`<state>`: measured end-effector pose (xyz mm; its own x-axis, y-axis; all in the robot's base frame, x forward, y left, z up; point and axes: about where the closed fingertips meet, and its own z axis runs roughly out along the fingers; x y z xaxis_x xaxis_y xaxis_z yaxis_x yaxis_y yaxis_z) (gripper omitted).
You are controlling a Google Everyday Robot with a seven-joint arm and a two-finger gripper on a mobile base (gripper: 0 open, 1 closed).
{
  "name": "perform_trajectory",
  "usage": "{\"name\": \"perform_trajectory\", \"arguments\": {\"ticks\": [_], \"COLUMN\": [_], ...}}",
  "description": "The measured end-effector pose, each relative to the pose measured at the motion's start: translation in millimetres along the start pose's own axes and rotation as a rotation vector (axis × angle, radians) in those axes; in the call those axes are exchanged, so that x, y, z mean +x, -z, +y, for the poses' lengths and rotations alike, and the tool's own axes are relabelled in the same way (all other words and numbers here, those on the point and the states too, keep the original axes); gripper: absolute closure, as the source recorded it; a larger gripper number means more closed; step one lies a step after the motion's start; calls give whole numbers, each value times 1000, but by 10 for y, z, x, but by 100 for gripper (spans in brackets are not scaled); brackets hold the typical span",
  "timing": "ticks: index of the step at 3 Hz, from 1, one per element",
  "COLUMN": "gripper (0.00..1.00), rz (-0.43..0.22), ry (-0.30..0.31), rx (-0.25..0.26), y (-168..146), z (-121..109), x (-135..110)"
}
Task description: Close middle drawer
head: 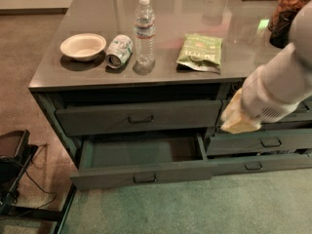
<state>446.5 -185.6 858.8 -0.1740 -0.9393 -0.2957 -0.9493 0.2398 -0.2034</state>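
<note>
The middle drawer is the wide dark grey-green one in the left stack. It stands pulled well out, and its green inner walls and bare floor show. Its small dark pull sits at the centre of the front. The taller-fronted wide drawer above it is out only slightly. My gripper is at the end of the white arm coming in from the right. It hangs in front of the narrower right stack, just right of the open drawer's back right corner and above its front.
On the countertop are a cream bowl, a can lying on its side, an upright water bottle and a green snack bag. Narrower drawers form the right stack. A dark stand with cables is at the left on the floor.
</note>
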Motion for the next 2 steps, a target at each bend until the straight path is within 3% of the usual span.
{"name": "perform_trajectory", "arguments": {"ticks": [1, 2], "gripper": [89, 100], "rz": [-36, -47], "ry": [-37, -92], "rx": [-65, -158], "y": [-803, -1535], "z": [140, 348], "x": [130, 306]}}
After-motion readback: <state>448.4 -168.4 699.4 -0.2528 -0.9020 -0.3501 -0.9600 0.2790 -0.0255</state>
